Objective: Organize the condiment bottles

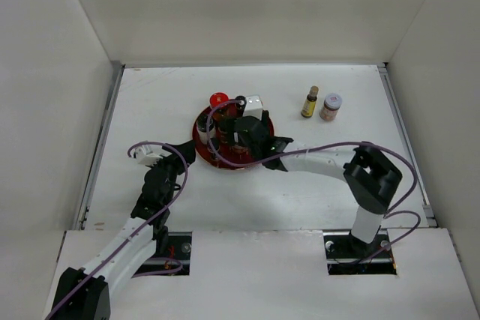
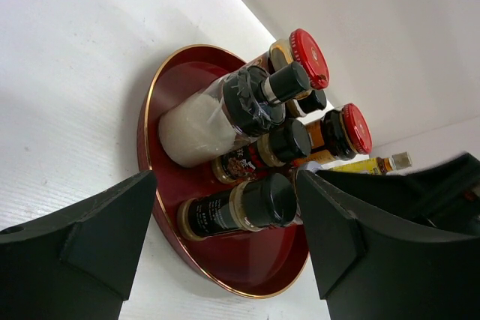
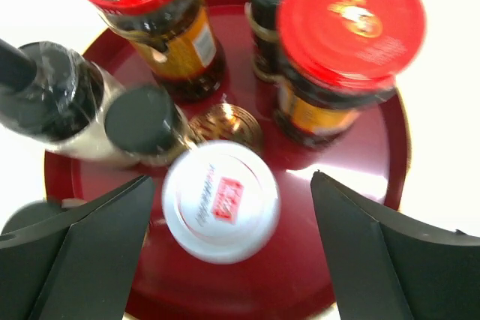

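The round red tray (image 1: 201, 148) holds several condiment bottles. My right gripper (image 3: 232, 177) hangs over it, open, with a white-lidded jar (image 3: 221, 200) standing free between its fingers. Around that jar stand two red-lidded amber jars (image 3: 142, 5) (image 3: 349, 28), a white-filled black-capped bottle (image 3: 52, 103) and a black-capped jar (image 3: 142, 121). My left gripper (image 2: 225, 177) is open and empty at the tray's (image 2: 262, 260) near-left rim, facing a dark black-capped jar (image 2: 232, 211). A slim yellow bottle (image 1: 309, 103) and a pale-lidded jar (image 1: 331, 106) stand on the table at the back right.
White walls enclose the table on three sides. The right arm (image 1: 330, 157) stretches leftward across the table's middle to the tray. The left arm (image 1: 154, 192) lies along the near left. A gold emblem (image 3: 225, 125) marks the tray's centre.
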Motion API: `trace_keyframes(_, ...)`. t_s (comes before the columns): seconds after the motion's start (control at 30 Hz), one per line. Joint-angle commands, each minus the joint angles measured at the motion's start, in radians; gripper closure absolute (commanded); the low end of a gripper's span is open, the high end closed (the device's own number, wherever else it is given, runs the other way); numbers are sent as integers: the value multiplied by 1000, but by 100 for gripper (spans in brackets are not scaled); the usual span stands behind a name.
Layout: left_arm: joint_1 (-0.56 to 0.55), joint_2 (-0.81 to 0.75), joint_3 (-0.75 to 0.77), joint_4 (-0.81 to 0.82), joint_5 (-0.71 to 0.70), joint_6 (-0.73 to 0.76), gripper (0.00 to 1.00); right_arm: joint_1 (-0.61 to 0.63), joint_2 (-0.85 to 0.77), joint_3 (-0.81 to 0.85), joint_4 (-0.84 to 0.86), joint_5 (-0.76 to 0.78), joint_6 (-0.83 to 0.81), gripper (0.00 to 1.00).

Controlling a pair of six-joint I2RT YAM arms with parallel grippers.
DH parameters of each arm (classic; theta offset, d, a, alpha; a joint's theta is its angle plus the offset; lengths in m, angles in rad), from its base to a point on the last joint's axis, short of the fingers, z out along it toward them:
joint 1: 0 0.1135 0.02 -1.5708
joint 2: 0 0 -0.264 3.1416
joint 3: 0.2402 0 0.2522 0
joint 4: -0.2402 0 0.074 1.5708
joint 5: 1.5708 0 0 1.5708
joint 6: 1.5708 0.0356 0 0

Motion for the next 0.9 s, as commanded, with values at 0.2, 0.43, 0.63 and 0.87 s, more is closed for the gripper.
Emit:
trace_keyframes(0.2,5,-8,-122,34,10,-5,25,-92,-414,-233,33,-23,17,27)
trace_keyframes(0.43,-3,3,-119,41,5,-3,25,-379,-404,-187,-19,-95,-52,56)
trace_keyframes(0.63,-6,20,-116,52,-1,2,25,-525,-221,-46,-10,-77,-141,21)
trace_keyframes(0.87,-22,99,-111,112,-14,5,24,-602,-51,136,-54,-152,-195,23)
